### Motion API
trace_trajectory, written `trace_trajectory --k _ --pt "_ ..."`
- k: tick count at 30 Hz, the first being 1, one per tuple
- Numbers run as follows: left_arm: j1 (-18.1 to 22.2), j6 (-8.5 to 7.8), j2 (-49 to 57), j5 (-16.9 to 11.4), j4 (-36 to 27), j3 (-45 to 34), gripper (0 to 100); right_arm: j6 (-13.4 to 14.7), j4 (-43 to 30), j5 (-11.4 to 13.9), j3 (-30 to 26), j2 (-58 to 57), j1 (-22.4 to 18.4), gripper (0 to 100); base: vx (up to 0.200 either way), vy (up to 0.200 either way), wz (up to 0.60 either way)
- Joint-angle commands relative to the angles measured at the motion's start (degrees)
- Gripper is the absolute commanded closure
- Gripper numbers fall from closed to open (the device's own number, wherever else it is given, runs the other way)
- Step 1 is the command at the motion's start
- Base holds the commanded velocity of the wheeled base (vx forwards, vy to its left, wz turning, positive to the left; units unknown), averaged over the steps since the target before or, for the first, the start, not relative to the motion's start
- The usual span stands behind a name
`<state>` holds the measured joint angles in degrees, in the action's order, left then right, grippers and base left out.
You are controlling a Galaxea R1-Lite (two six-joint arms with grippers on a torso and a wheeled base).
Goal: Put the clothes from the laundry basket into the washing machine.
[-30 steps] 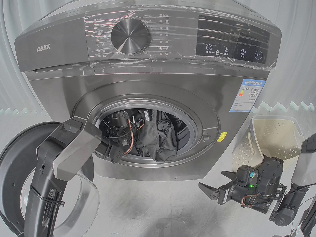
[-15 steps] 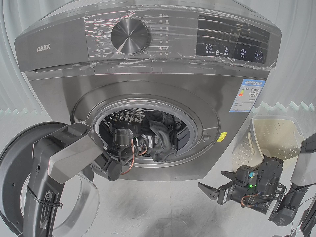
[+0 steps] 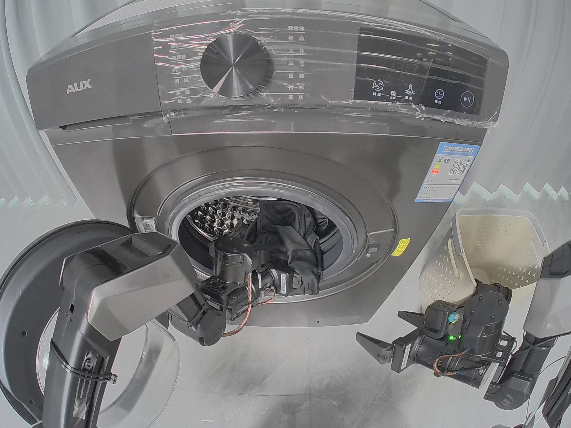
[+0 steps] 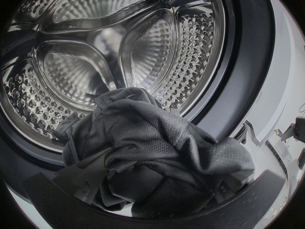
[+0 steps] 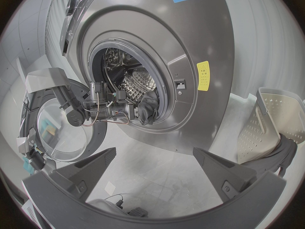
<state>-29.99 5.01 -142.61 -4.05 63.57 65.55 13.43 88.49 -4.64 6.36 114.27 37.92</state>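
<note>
**Dark clothes at the washer's mouth, more waiting by the basket**

The washing machine (image 3: pixel 267 144) stands with its round door (image 3: pixel 35 304) swung open to the robot's left. A bundle of dark clothes (image 3: pixel 288 245) sits in the opening, on the lower rim. It is half in the drum (image 4: pixel 95 48) and half hanging out over the front edge. I think it needs a push farther in, or it may slide out onto the floor (image 3: pixel 297 364).

The left gripper (image 3: pixel 292 282) is right at that lower rim, tucked under the bundle. It is there because this arm is the one feeding the machine. In the left wrist view its fingers (image 4: pixel 85 175) look spread wide apart, with the cloth lying over and between them. So they seem open, not pinching it.

The right gripper (image 3: pixel 383 328) hangs low over the floor, in front of the machine's right corner and near the laundry basket (image 3: pixel 499 251). Its fingers are wide open and hold nothing. It looks like it is waiting out of the way.

The left wrist view looks deep into the drum. The shiny back is bare, so the bundle is all near the front. The head view looks down into the basket, and the inside looks bare. The right wrist view looks from low down and shows another dark cloth (image 5: pixel 282 156) hanging at the basket's lower edge. So I judge the job is not done yet.
</note>
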Motion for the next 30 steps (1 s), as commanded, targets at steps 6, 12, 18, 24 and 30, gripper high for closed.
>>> trace_trajectory --k 6,12,18,24,30 --pt "0.1 -0.44 -4.3 0.6 0.1 4.5 100 0.1 0.0 0.1 0.1 0.9 0.4 0 0.000 0.000 0.00" --pt "2.0 -0.09 -7.1 5.5 1.2 12.6 100 0.4 0.1 0.1 0.2 0.8 0.7 0 0.000 0.000 0.00" --pt "4.0 -0.18 -8.7 11.3 1.5 22.5 100 0.4 0.1 0.1 0.4 0.5 0.8 0 0.000 0.000 0.00" --pt "5.4 -0.18 -8.5 12.7 1.0 23.8 0 0.4 0.1 0.1 0.4 0.6 0.7 0 0.000 0.000 0.00" --pt "5.6 0.26 -7.6 12.6 1.6 22.8 0 0.4 0.1 0.1 0.4 0.8 0.7 0 0.000 0.000 0.00"
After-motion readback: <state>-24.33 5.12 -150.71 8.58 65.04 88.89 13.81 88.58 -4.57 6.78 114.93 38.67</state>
